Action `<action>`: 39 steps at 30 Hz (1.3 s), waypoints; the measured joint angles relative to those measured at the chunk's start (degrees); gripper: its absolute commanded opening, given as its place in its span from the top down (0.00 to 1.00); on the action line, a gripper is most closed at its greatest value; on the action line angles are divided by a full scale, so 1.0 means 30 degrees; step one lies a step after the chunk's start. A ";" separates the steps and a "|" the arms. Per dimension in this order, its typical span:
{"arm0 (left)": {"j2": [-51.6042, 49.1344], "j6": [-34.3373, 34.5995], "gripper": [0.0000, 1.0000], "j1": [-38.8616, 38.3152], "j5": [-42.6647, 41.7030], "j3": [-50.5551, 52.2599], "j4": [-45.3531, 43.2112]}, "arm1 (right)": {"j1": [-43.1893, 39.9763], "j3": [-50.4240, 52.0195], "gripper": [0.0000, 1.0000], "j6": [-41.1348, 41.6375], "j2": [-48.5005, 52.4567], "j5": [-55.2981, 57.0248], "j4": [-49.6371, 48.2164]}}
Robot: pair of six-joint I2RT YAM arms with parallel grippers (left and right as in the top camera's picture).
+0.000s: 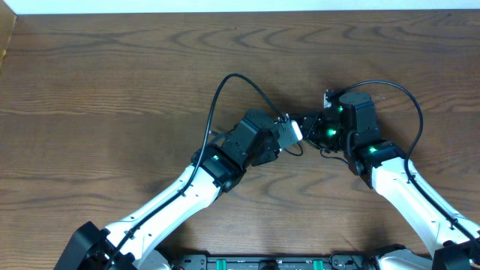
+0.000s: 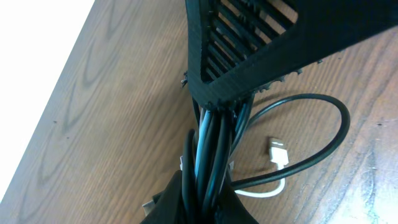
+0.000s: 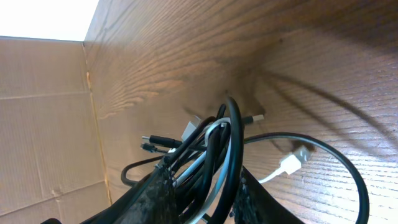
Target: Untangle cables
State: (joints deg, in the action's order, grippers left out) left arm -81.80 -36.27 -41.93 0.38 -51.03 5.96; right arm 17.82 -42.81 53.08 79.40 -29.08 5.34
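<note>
Left side: the left arm [image 1: 172,195] is extended from the lower edge of the table [image 1: 112,82] toward its centre. The left gripper [image 1: 289,139] is clamped tight on the cables [image 2: 210,149]. Several black strands are pinched into one bundle between its fingers [image 2: 267,43].

Beside that bundle, in the left wrist view, a black loop [image 2: 339,124] is thrown out to the right over the wood. A white plug [image 2: 278,151] hangs in the air inside the loop. A short curve of white cable [image 2: 264,191] is seen just below it.

Centre: in the overhead view the two grippers are almost touching, and the tangle between them is largely hidden.

Right side: the right gripper [image 1: 313,133] is set around the same tangle, with strands running between its fingers [image 3: 152,199]. The jaws are parted. It cannot be told whether they press on the strands. In the right wrist view a thick black strand [image 3: 235,143] arches over the bundle. Two black plugs [image 3: 155,141] project to the left. A white plug [image 3: 291,165] hangs above the wood. A cardboard wall [image 3: 43,124] stands at the table edge.
</note>
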 measured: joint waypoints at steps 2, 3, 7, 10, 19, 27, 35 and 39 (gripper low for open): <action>0.0000 0.0000 0.92 -0.0022 0.0138 0.0000 -0.0058 | 0.0000 0.0000 0.77 0.0102 0.0000 0.0015 -0.0007; 0.0000 0.0000 0.92 -0.0036 0.0175 0.0000 -0.0066 | 0.0000 0.0000 0.77 0.0117 0.0000 0.0015 0.0000; -0.0007 0.0000 0.92 -0.0066 0.0284 0.0000 -0.0066 | 0.0000 -0.0109 0.78 0.0474 0.0000 -0.0007 0.0488; -0.0029 -0.0007 0.92 -0.0080 0.0284 0.0007 -0.0051 | -0.0007 -0.0160 0.79 0.0707 0.0000 -0.0015 0.0954; -0.0058 0.0583 0.92 -0.0146 0.0277 0.0321 -0.0612 | -0.0058 -0.0357 0.77 0.1559 0.0000 -0.0073 0.2142; -0.0066 0.2543 0.92 -0.0168 0.0284 0.0328 -0.0634 | -0.0109 -0.0364 0.79 0.3453 0.0000 -0.0095 0.2331; -0.0109 0.3650 0.92 -0.0459 0.0488 0.0328 -0.0627 | -0.0109 -0.0379 0.82 0.5013 0.0000 -0.0022 0.2412; -0.0138 0.3905 0.92 -0.0947 0.0874 0.0328 -0.0634 | -0.0117 -0.0379 0.80 0.5508 0.0000 0.0146 0.2528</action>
State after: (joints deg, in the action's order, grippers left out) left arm -82.21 -24.56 -44.77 3.01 -50.04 4.05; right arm 17.47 -43.94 69.60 79.40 -28.64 12.93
